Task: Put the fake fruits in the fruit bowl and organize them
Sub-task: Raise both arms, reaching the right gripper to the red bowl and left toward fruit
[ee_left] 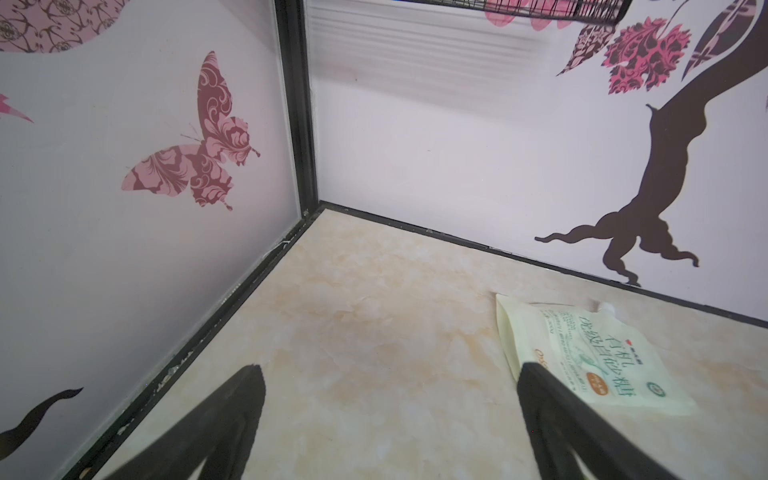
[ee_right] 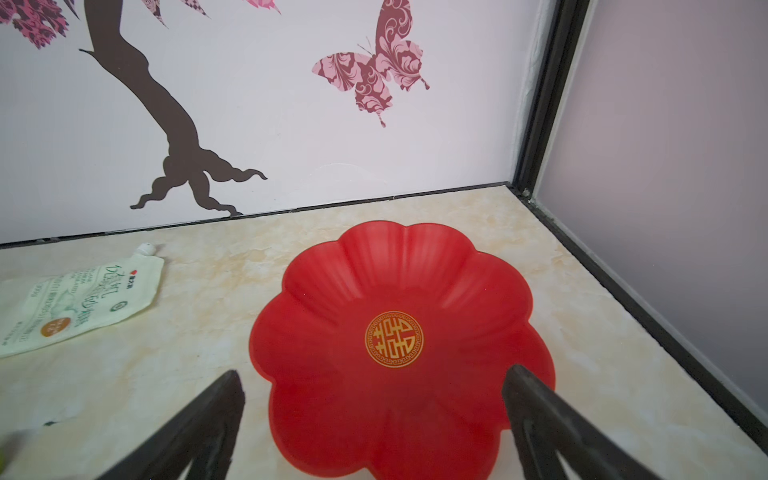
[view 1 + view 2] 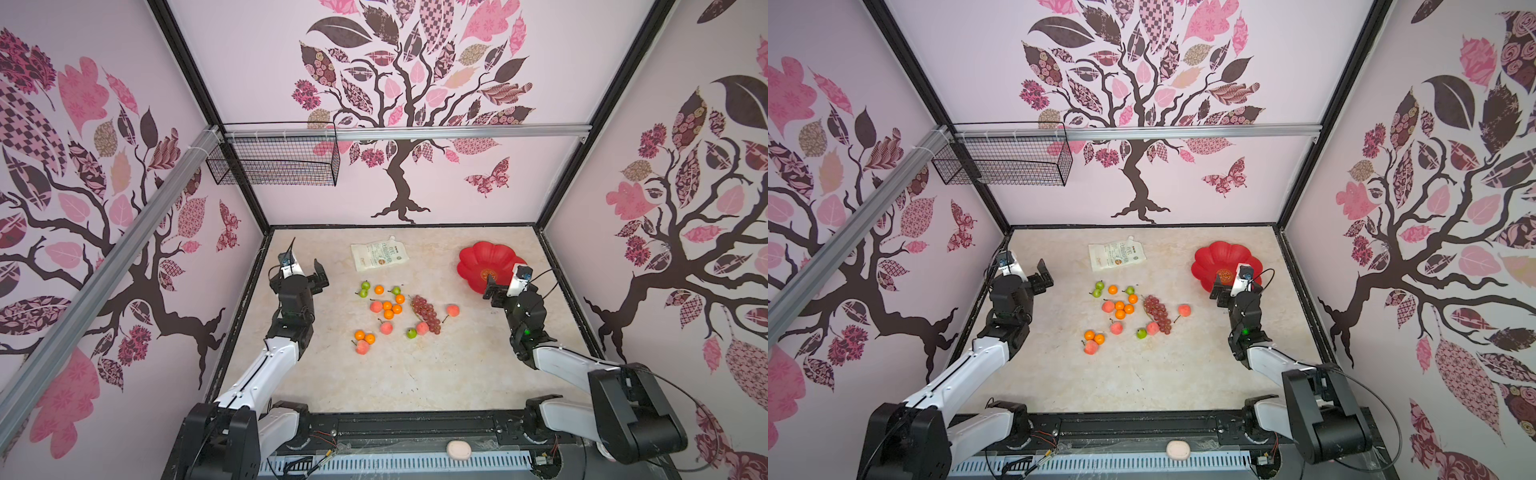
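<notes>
Fingers (image 2: 199, 428) of the right gripper (image 2: 372, 372) stand wide apart, gripping nothing, the fruit bowl (image 2: 415, 257) just ahead between them; that arm is bent at the elbow, wrist nearly level. The left gripper (image 1: 390, 369) is spread wide too, holding nothing, arm folded upright, a white pouch (image 1: 582, 353) ahead of one finger. The fake fruits (image 3: 387, 305) lie scattered between both grippers, outside the bowl.

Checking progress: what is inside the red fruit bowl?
Only the gold emblem shows inside the fruit bowl; no fruit. The open right tool covers bits of its near rim.
</notes>
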{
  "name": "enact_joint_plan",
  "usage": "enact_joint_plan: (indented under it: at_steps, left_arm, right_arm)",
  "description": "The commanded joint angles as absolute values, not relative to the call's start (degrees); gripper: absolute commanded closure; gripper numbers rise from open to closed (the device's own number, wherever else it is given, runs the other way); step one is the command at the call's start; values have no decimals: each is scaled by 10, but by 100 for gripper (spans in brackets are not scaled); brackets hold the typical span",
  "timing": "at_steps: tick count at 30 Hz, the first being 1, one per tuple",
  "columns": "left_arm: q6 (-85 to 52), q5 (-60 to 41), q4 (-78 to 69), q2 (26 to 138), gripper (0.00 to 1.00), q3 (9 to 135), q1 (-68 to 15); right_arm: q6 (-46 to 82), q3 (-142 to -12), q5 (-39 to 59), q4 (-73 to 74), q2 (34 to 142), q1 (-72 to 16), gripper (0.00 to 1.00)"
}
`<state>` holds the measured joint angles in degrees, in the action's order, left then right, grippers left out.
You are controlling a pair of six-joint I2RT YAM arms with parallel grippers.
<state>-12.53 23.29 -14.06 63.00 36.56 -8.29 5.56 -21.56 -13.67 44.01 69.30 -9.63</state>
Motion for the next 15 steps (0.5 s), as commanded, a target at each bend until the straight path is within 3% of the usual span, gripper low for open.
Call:
enact_joint_plan:
  at_steps: [1,6,15]
  left_arm:
    - [-199,203,56,635,1,450,-84]
    - [-208,154,228,693,1,588,-122]
    - [-223,95,268,807,2,742,-269]
  right_arm:
    - [125,-271,-163,277,637,-98,0]
    - [221,-343,-171,123,599,-98,0]
    - [298,-487,-90,-89,676,-98,0]
